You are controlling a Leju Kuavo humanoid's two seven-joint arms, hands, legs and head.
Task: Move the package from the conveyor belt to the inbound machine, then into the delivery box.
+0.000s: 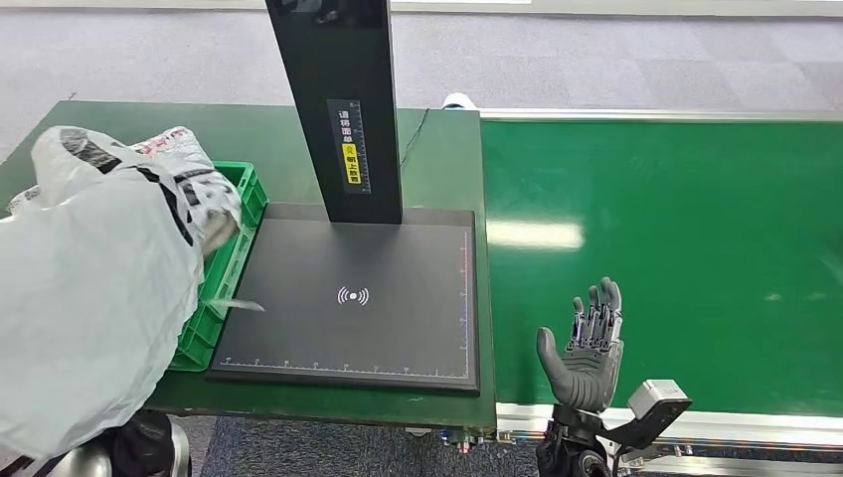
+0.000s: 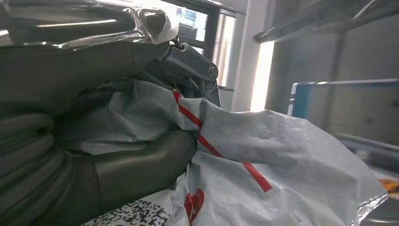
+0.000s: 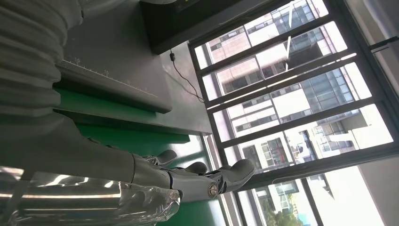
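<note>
Left hand gripped the crumpled white plastic mailer bag right over the green slatted crate; right hand hung spread, holding nothing.

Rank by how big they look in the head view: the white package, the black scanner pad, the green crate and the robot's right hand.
1. Scanner pad and package: similar; the package is nearer the camera, so unsure.
2. Green crate, mostly hidden by the package.
3. Right hand.

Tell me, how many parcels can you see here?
2: a white plastic package gripped in the robot's left hand, held over the green crate left of the black scanner pad, and another white one lying in the crate behind it. More could be hidden in the crate beneath it.
</note>
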